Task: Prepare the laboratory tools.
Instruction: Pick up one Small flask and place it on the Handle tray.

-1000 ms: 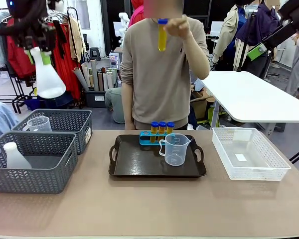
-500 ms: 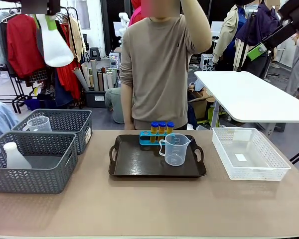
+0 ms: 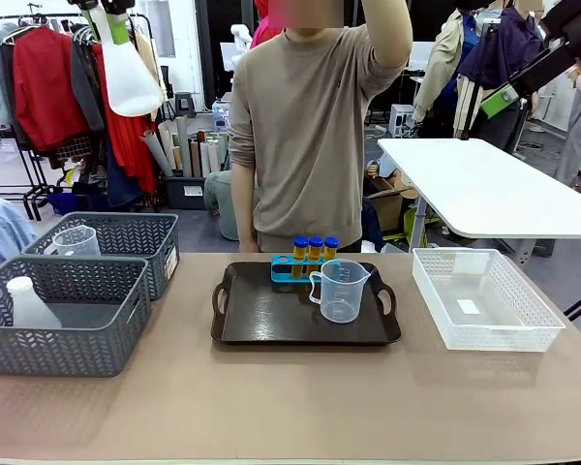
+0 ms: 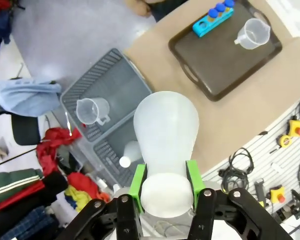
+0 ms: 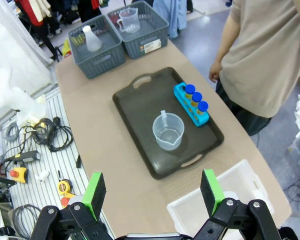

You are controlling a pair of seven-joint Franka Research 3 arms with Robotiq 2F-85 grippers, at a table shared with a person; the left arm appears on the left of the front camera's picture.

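Left hand [image 4: 165, 181] clenched on flask [image 3: 132, 76] neck, hand cropped at front view's top edge; right hand [image 5: 153, 192] released, empty, above bench [image 5: 87, 102]; person's raised arm [image 3: 385, 39] also cropped.

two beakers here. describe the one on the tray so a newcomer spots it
Find the dark brown handled tray in the middle of the table. On it, just in front of the blue rack holding three blue-capped tubes, stands a clear measuring beaker with handle and spout. The other clear beaker sits inside a grey basket at the table's left; this one stands on the tray.
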